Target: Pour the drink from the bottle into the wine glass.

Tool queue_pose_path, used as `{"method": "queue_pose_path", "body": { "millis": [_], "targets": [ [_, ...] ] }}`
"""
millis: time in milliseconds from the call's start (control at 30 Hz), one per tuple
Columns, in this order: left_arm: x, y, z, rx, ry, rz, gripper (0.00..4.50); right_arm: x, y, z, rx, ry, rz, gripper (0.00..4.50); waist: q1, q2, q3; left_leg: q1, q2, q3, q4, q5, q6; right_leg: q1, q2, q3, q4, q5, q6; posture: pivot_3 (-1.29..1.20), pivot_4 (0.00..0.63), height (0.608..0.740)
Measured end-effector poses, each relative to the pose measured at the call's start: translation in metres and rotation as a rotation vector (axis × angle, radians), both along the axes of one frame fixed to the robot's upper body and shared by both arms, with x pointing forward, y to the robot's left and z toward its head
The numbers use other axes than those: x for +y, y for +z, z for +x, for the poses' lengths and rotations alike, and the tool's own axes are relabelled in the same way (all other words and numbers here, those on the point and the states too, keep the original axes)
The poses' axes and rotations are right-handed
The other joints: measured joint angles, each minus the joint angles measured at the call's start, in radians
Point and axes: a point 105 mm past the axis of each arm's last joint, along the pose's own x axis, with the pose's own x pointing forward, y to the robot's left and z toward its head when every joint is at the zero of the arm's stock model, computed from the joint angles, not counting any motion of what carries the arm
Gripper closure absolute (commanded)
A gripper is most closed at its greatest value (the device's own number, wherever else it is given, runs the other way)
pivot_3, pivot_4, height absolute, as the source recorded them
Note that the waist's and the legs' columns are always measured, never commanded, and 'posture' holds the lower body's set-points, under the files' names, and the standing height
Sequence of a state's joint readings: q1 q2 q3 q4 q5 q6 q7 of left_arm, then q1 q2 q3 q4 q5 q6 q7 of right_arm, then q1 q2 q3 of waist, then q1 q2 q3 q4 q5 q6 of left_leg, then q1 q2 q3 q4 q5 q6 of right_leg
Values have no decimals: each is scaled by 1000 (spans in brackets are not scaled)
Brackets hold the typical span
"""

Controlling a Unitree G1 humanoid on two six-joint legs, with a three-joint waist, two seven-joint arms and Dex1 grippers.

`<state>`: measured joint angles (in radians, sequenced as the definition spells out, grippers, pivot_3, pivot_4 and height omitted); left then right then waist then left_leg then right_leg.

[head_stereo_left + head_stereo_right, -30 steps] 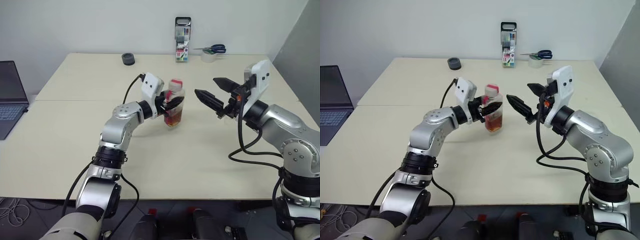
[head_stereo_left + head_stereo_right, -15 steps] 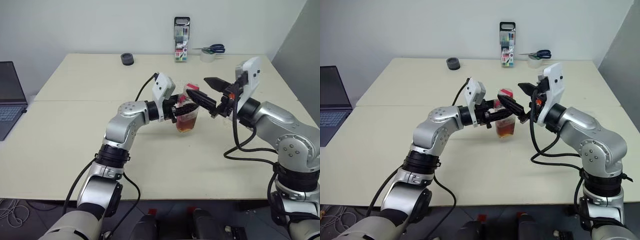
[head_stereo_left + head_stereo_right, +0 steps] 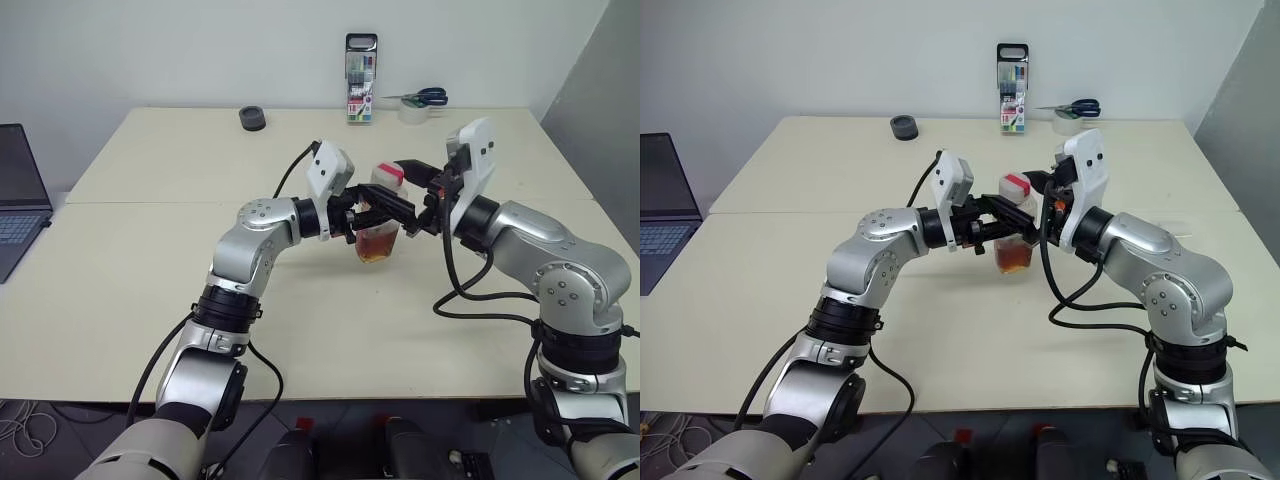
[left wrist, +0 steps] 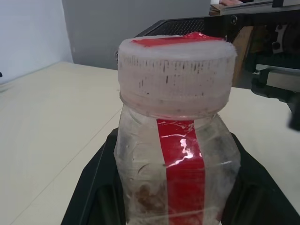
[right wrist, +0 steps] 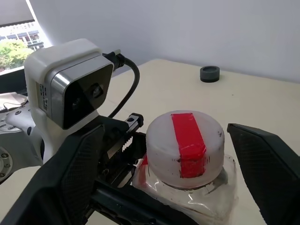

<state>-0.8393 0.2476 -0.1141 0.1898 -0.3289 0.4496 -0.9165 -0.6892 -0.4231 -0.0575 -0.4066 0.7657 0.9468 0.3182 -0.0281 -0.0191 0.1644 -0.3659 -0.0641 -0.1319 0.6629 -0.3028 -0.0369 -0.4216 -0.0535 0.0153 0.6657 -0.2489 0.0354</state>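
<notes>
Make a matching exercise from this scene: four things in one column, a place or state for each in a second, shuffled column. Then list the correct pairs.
Things:
1. bottle
2. scissors
3. laptop
4. right gripper

Places or states:
A. at the table's left edge
B. lying on a tape roll at the far edge
C. clamped in the left gripper, above the table
D. fingers spread on either side of the cap

Pairs: 1-C, 2-B, 3-A, 4-D

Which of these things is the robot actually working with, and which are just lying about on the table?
In use:
small clear plastic bottle with red strip
amber drink in it
whitish cap with red tape
left tool
right tool

Lying about:
black-framed marker pack
blue scissors
tape roll
small dark round object
laptop
</notes>
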Motion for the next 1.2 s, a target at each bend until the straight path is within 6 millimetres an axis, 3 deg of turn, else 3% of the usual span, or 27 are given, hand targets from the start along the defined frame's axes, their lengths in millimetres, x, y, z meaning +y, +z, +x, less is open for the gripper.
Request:
{"method": "queue_pose_path", "body": {
  "millis": [167,600,833,967,1133,1167,1200],
  "targets": [
    [0,0,0,0,1,1,2601,-4,0,5,6,-28,12,2620,0,0,0,0,0,0,0,0,0,0,0,0,0,0,0,0,150,740],
    [2,2,-1,-6,2,4,2601,-3,2,5,7,-14,27,2621,-1,0,0,0,0,0,0,0,0,0,0,0,0,0,0,0,150,740],
    [9,18,-20,-31,-71,9,2601,2,21,-4,-45,240,-41,2621,-3,0,0,0,0,0,0,0,0,0,0,0,0,0,0,0,150,740],
    [14,15,-33,-9,-112,13,2601,7,18,-10,-33,396,-88,2621,-3,0,0,0,0,0,0,0,1,0,0,-1,0,0,0,0,150,740],
    [14,13,-36,8,-128,11,2601,8,18,-10,-37,462,-123,2621,-2,0,0,0,0,0,0,0,1,0,0,0,-1,0,0,0,150,740],
    [14,13,-37,8,-130,10,2601,8,18,-11,-40,467,-127,1907,-1,0,0,0,0,0,0,0,1,0,0,0,-1,0,0,0,150,740],
    [13,13,-39,9,-139,13,2601,7,19,-12,-41,480,-129,1710,-1,0,0,0,0,0,0,0,1,0,0,0,-1,0,0,0,150,740]
  ]
}}
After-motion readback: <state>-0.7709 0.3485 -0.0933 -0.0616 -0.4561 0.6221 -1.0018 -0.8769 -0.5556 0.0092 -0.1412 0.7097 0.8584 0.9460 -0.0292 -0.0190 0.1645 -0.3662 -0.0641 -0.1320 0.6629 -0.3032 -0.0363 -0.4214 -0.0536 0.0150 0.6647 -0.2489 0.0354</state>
